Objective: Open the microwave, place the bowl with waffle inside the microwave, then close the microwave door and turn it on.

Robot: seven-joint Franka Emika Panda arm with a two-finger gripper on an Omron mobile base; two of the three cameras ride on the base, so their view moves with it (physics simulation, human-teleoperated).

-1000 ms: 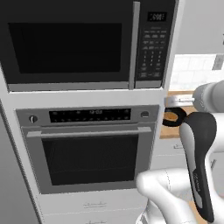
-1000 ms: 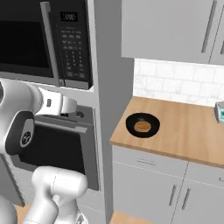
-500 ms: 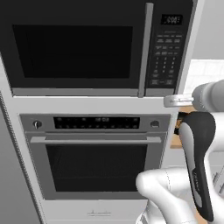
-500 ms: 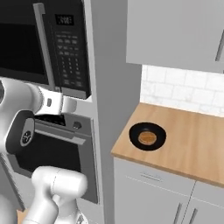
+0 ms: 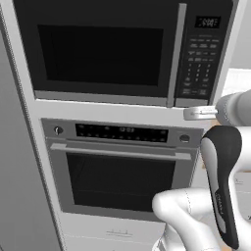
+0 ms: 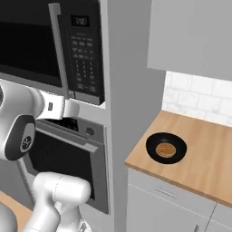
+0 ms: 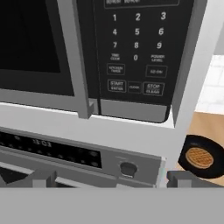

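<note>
Grey bar handle (image 7: pixel 75 57) of the microwave door (image 5: pixel 100 49) runs vertically between the dark window and the keypad panel (image 7: pixel 138 48); the door is shut, so opening it is judged to be the step in hand. The gripper (image 7: pixel 105 179) stands wide open and empty, level with the white strip between the microwave (image 6: pixel 54 45) and the oven (image 5: pixel 120 166) — below the handle's lower end and not touching it.

To do the step well, the hand would need to rise until the handle lies between the finger tips (image 7: pixel 41 178), close squarely on the bar, then pull along the door's arc with the hinge presumably at the far left edge. A straight pull could slip the grip. The keypad lies just beside the handle, so a stray touch there is a risk.

The bowl with waffle (image 6: pixel 166 148) sits on the wooden counter (image 6: pixel 204 158) to the right of the appliance column, near the counter's front edge and well apart from the gripper. White cabinet fronts (image 6: pixel 154 204) lie beneath the counter, a tiled backsplash (image 6: pixel 199 97) behind it, and a pale upper cabinet (image 6: pixel 190 31) above.
</note>
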